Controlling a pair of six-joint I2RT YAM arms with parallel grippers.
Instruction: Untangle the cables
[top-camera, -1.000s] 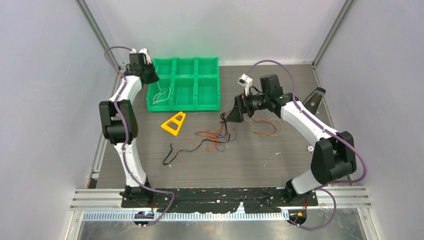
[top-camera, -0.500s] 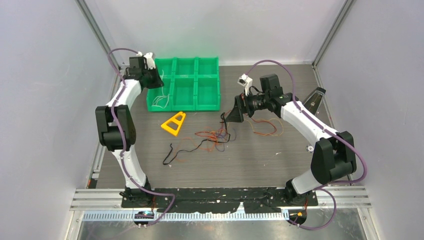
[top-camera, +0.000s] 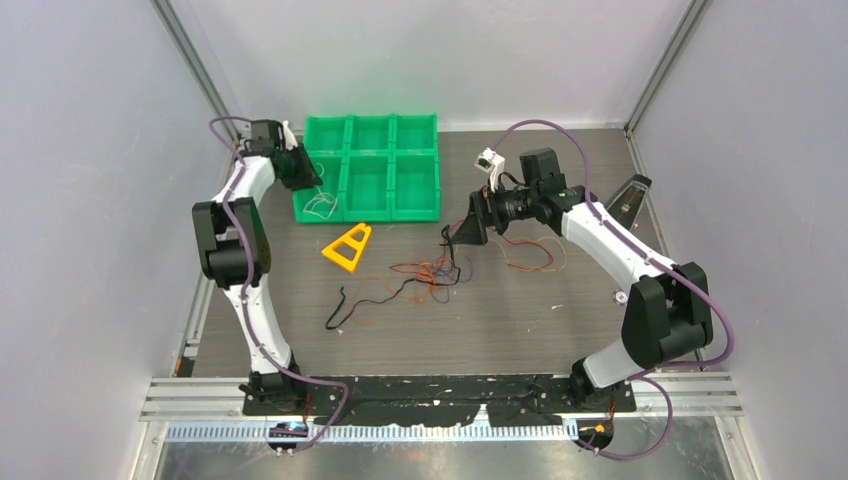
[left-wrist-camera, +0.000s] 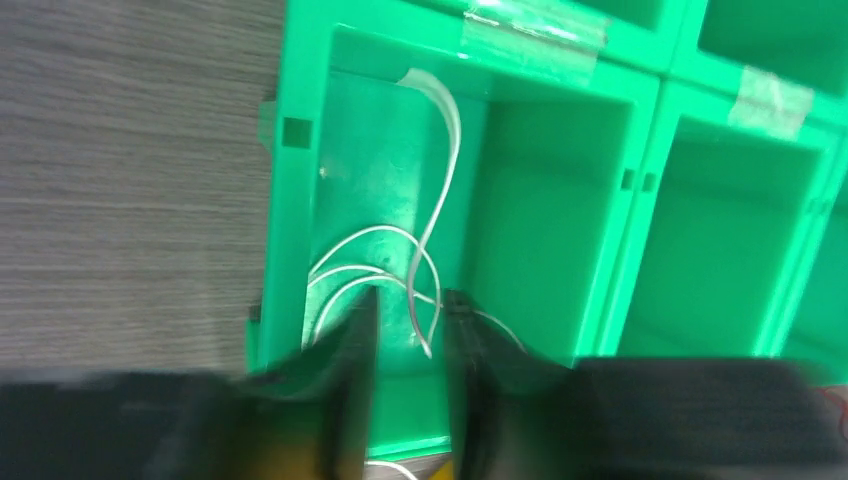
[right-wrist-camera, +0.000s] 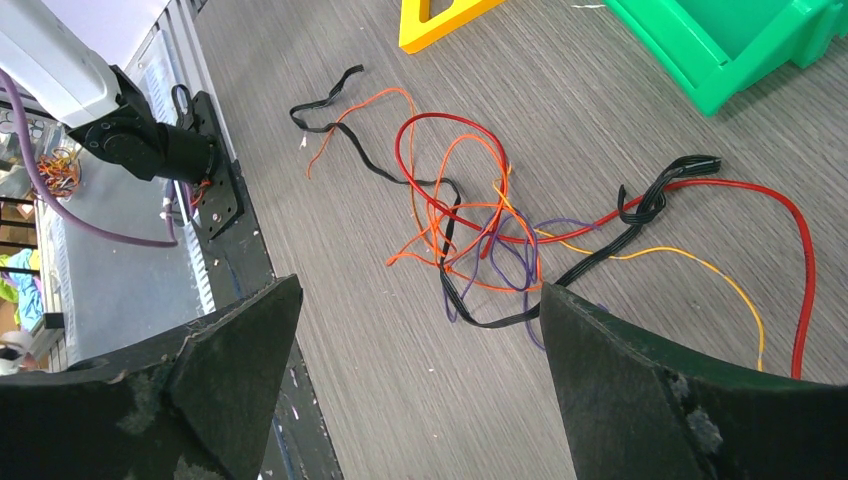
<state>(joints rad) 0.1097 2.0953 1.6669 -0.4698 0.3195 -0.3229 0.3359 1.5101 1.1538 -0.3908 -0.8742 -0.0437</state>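
Note:
A tangle of orange, red, purple and black cables (top-camera: 430, 272) lies mid-table, and a black cable (top-camera: 365, 300) trails off to its left. The tangle also shows in the right wrist view (right-wrist-camera: 470, 230), with a red cable (right-wrist-camera: 790, 230) looping to the right. My right gripper (top-camera: 462, 232) hovers above the tangle's far right side, open wide and empty (right-wrist-camera: 420, 330). A white cable (left-wrist-camera: 440, 190) lies curled in the front-left compartment of the green bin (left-wrist-camera: 295, 200). My left gripper (left-wrist-camera: 412, 320) is over that compartment, its jaws slightly apart around the cable's near end.
The green bin (top-camera: 415, 165) with several compartments stands at the back. A yellow triangular block (top-camera: 348, 246) lies in front of it. Loose orange cable (top-camera: 530, 255) lies under the right arm. A dark stand (top-camera: 628, 200) is at the right wall.
My left wrist has moved forward and down over the bin's front-left compartment. The white cable has settled lower into the front-left compartment. The right arm has not moved.

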